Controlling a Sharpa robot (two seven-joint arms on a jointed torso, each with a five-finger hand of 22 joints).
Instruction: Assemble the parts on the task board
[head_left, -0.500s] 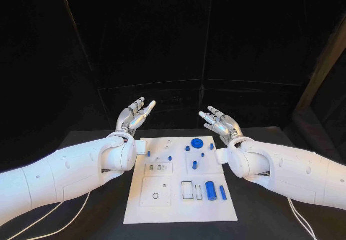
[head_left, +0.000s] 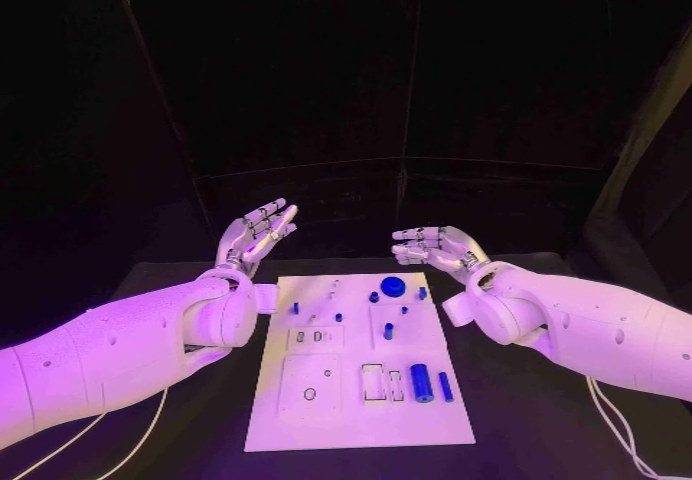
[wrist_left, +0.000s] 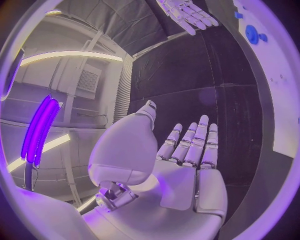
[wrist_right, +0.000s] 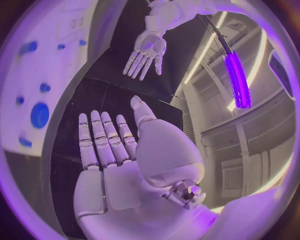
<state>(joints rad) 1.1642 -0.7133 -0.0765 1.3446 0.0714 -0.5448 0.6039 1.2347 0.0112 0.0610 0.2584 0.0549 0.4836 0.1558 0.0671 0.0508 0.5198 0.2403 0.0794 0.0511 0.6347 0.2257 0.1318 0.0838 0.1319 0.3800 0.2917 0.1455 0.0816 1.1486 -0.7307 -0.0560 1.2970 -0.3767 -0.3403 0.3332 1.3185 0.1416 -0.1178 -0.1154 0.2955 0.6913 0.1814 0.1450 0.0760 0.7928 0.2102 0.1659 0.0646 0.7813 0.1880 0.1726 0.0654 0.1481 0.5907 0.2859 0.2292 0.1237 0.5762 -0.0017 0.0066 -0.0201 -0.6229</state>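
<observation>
Both hands empty, fingers spread: left hand (head_left: 257, 232) and right hand (head_left: 436, 246) hover beyond the far edge of the white rectangular task board (head_left: 346, 420). The round blue knob-shaped part (head_left: 392, 284) stands at that far edge, nearer the right hand. My call: right arm reaches it.

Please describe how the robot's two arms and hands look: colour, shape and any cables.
Both arms are thick, smooth white shells with rounded wrist joints. The left hand and right hand are white and many-fingered, with segmented fingers and pale palm pads. Thin white cables trail beneath each arm onto the table.
</observation>
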